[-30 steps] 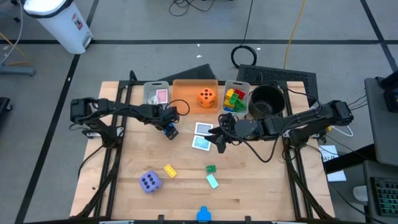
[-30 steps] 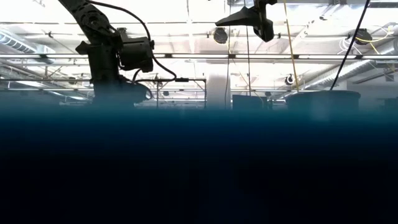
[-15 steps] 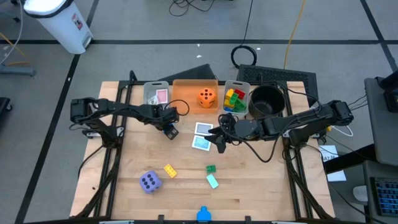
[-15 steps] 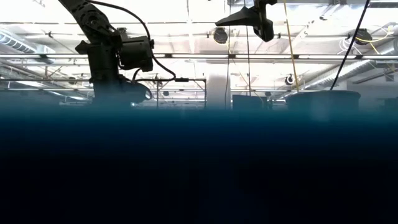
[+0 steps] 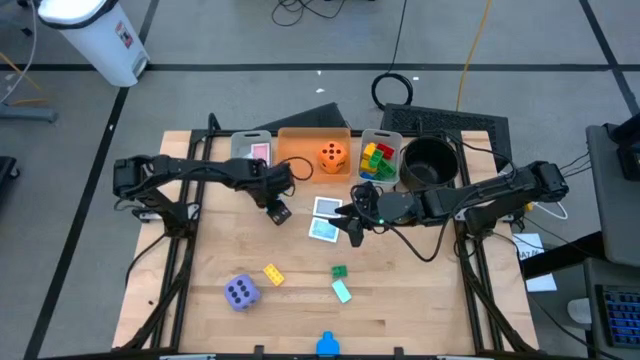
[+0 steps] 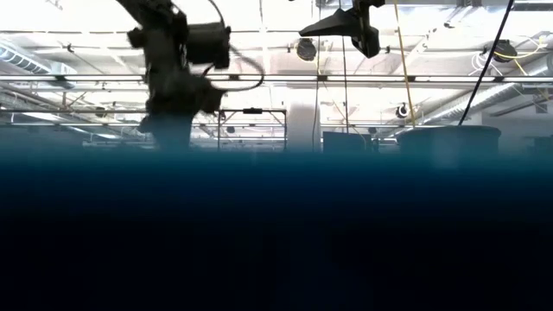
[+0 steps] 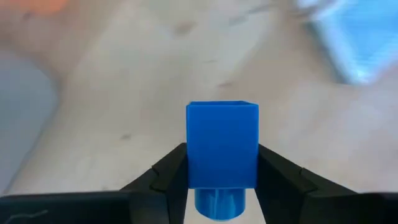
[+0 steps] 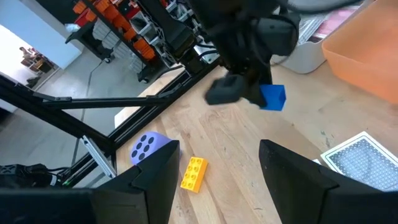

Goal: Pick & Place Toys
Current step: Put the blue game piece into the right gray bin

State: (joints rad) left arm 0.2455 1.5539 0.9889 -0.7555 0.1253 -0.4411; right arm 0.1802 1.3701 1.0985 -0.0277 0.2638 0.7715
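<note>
The left gripper (image 7: 222, 180) grips a blue brick (image 7: 222, 144) above the table (image 5: 420, 300), near the bins — a shallow pinch could let it slip. The right gripper (image 8: 214, 165) waits, jaws open, over the cards (image 5: 324, 218).

**Toy count on the table**

We count 2 foam dice: an orange die (image 5: 333, 155) upper centre, a purple die (image 5: 240, 292) lower left. We see 4 bricks outside the bins: blue (image 7: 222, 146), yellow (image 5: 273, 274), green (image 5: 339, 271), pale green (image 5: 342, 291). 2 picture cards (image 5: 325, 218) lie centre.
</note>
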